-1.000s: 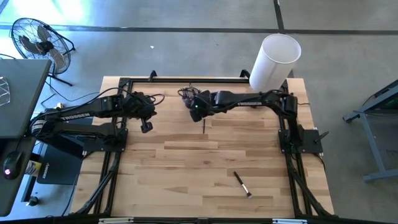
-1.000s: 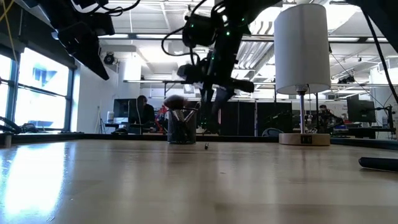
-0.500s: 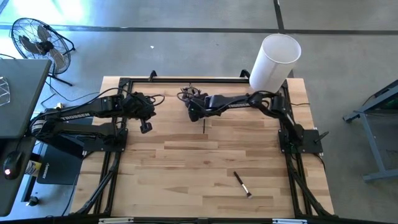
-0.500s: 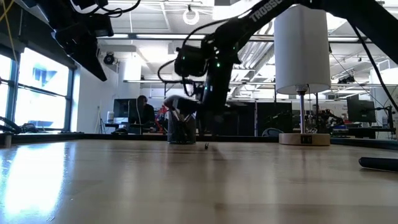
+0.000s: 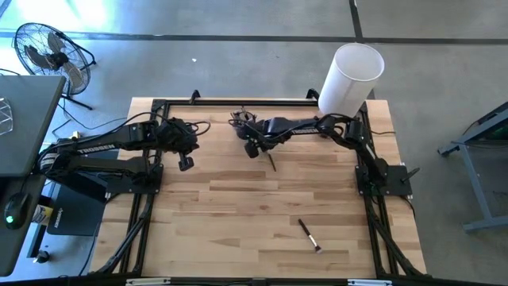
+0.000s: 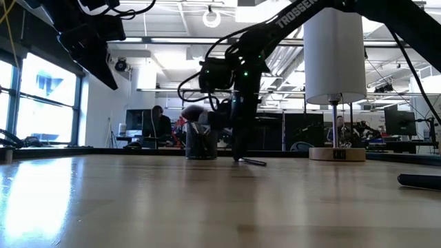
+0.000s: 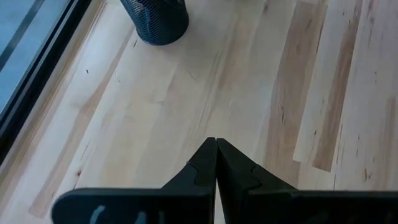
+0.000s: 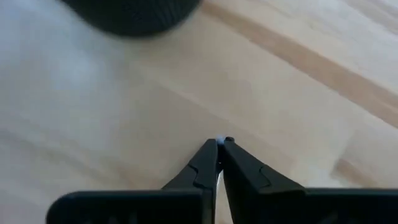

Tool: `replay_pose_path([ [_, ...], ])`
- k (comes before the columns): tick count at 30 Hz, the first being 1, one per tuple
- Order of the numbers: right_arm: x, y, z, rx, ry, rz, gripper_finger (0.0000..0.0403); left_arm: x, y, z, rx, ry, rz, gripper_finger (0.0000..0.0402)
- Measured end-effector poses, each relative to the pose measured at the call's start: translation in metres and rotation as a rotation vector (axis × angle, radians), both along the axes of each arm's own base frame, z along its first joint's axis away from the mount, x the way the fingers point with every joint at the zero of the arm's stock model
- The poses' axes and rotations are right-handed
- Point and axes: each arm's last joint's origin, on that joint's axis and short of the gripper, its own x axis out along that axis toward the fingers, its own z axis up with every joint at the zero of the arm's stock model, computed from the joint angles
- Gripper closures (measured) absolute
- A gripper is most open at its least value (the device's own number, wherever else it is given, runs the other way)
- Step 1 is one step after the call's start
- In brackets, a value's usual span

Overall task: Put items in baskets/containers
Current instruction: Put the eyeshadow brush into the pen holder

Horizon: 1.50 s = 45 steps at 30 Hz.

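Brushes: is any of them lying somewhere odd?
Yes. One brush lies flat by the right gripper, just outside the cup. A second brush lies alone, far off, near the table's front edge.

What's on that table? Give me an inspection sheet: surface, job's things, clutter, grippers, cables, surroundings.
Surface: wooden table, bare planks.
Job's things: mesh cup holds brushes; one brush lies beside the right gripper; another brush lies alone, far from the cup.
Clutter: white cylinder at a far corner.
Grippers: left gripper fingers shut, above the table; right gripper fingers shut, low by the cup.
Cables: loop on the right arm.
Surroundings: fan; person far behind.
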Motion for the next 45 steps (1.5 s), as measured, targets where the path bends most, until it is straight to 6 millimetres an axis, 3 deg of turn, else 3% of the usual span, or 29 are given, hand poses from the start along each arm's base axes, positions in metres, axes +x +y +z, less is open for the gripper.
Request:
replay_pose_path([
  [7, -0.018, 0.034, 0.033, 0.024, 0.157, 0.223, 0.0396, 0.0, 0.0, 0.0, 0.006, -0.003, 0.004, 0.0402],
  [11, -0.033, 0.045, 0.046, 0.023, 0.103, 0.292, 0.04, 0.001, 0.001, 0.001, 0.01, -0.015, 0.005, 0.0402],
  [16, -0.065, 0.053, 0.067, -0.007, -0.197, 0.258, 0.0401, 0.002, 0.001, 0.002, 0.013, -0.025, 0.006, 0.0401],
  [19, -0.082, 0.054, 0.078, -0.107, -0.47, 0.275, 0.0401, 0.003, 0.001, 0.003, 0.019, -0.044, 0.007, 0.0402],
  [23, -0.096, 0.05, 0.089, -0.407, -0.929, 0.371, 0.0401, 0.005, 0.001, 0.004, 0.011, -0.066, -0.001, 0.0402],
  [26, -0.103, 0.044, 0.089, -0.738, -1.139, 0.466, 0.0402, 0.006, 0.001, 0.004, 0.006, -0.074, -0.006, 0.0402],
  [30, -0.097, 0.031, 0.093, -1.074, -1.232, 0.488, 0.0402, 0.01, 0.003, 0.004, 0.013, -0.081, -0.001, 0.0402],
  [34, -0.069, 0.005, 0.1, -1.152, -1.208, 0.535, 0.0402, 0.012, 0.003, 0.002, 0.008, -0.064, -0.001, 0.0402],
  [40, -0.04, -0.033, 0.083, -1.116, -1.06, 0.614, 0.0402, 0.014, 0.004, 0.0, -0.014, -0.06, 0.02, 0.0401],
  [45, -0.035, -0.045, 0.054, -0.97, -0.909, 0.651, 0.0401, 0.014, 0.003, -0.001, -0.06, -0.064, 0.054, 0.0402],
])
